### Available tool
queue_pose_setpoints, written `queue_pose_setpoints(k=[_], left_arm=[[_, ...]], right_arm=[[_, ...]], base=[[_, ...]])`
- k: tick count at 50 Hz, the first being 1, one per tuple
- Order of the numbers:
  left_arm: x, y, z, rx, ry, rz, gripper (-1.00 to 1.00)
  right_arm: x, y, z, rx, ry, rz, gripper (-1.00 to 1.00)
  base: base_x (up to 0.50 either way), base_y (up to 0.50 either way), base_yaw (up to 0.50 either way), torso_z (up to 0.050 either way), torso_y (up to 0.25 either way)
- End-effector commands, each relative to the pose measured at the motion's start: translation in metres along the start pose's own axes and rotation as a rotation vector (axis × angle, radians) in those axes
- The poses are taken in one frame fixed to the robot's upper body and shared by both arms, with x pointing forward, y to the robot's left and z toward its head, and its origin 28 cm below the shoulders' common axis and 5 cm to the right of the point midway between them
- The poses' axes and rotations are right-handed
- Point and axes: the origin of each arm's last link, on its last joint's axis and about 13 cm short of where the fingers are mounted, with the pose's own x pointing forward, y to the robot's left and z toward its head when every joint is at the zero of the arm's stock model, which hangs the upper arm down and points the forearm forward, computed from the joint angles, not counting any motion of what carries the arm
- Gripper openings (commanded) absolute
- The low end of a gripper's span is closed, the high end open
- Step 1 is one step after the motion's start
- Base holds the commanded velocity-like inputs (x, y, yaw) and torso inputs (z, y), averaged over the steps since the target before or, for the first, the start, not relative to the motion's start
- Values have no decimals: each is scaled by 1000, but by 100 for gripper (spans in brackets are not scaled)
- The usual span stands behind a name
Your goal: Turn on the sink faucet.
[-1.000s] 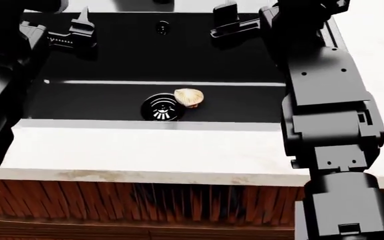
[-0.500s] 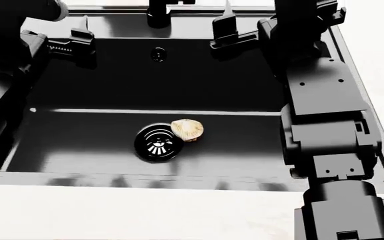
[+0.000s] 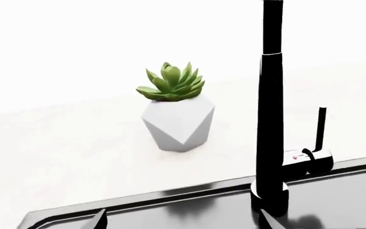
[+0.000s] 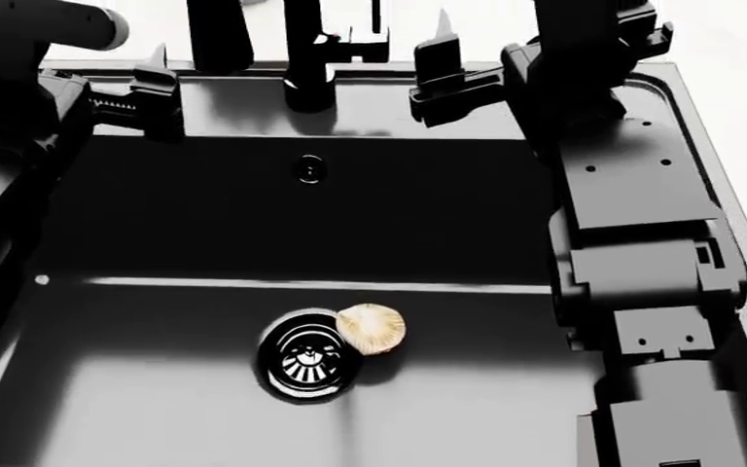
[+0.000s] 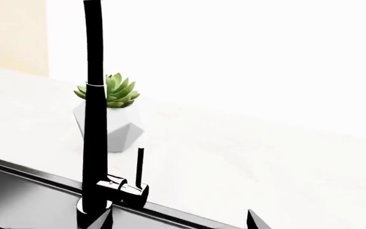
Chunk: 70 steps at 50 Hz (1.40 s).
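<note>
The sink faucet (image 4: 306, 58) is a glossy black tap standing on the back rim of the sink (image 4: 680, 107), a black basin with a chrome drain (image 4: 303, 356) and a small overflow hole (image 4: 308, 170). The faucet also shows in the left wrist view (image 3: 270, 119) and the right wrist view (image 5: 94, 124), with its thin side lever (image 3: 321, 129) (image 5: 139, 167) upright. My left gripper (image 4: 153, 83) is open and empty, left of the faucet. My right gripper (image 4: 442, 70) is open and empty, right of the faucet. Neither touches it.
A pale shell-like object (image 4: 371, 329) lies beside the drain. A succulent in a white faceted pot (image 3: 177, 114) (image 5: 110, 117) stands on the white counter behind the faucet. My right arm (image 4: 633, 243) hangs over the basin's right side.
The head view has shifted forward over the sink: the basin and drain slid down the picture, and the faucet's base has come into view at the top. Both grippers keep their places.
</note>
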Motion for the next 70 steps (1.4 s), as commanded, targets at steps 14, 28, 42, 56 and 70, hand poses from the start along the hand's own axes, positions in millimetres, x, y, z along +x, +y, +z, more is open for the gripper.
queue_pose_setpoints(k=[14, 28, 42, 56, 70], left_arm=[[1, 4, -9, -2, 24, 19, 100], [2, 0, -9, 0, 25, 5, 100], [4, -2, -12, 3, 32, -6, 100], [1, -1, -13, -6, 28, -6, 100], [0, 4, -16, -32, -20, -17, 100]], right_arm=[[-2, 3, -7, 10, 19, 1, 100], [-8, 5, -12, 30, 25, 13, 100], [12, 5, -10, 70, 102, 24, 100], [16, 20, -7, 81, 173, 31, 100], [17, 20, -3, 118, 156, -15, 100]], base=[[301, 221, 0, 0, 1], [133, 111, 0, 0, 0], [0, 0, 0, 0, 0], [0, 0, 0, 0, 0], [0, 0, 0, 0, 0]])
